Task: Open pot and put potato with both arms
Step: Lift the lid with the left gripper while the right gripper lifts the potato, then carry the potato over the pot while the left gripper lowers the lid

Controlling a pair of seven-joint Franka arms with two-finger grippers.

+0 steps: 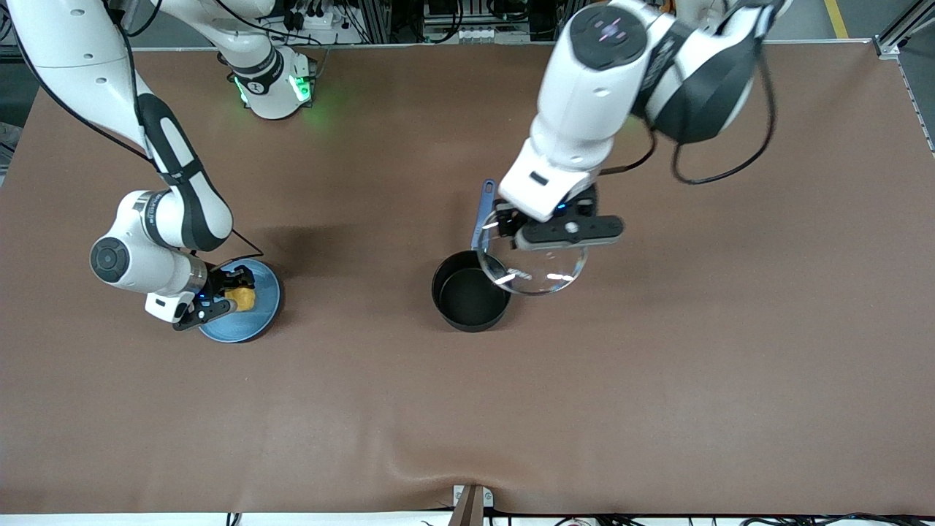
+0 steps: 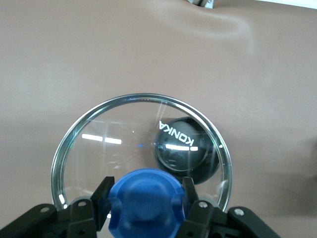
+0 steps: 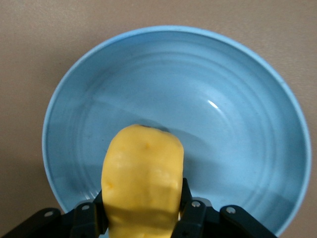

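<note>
Left hand [image 1: 537, 232] clamps the lid [image 1: 533, 267] over the open pot [image 1: 470, 292] mid-worktop; right hand [image 1: 219, 296] pinches the potato [image 1: 240, 297], which may slip.

High front camera faces robots; wrist cameras look straight down

Bright even overhead light; glare streaks on the glass lid [image 2: 141, 148].
</note>
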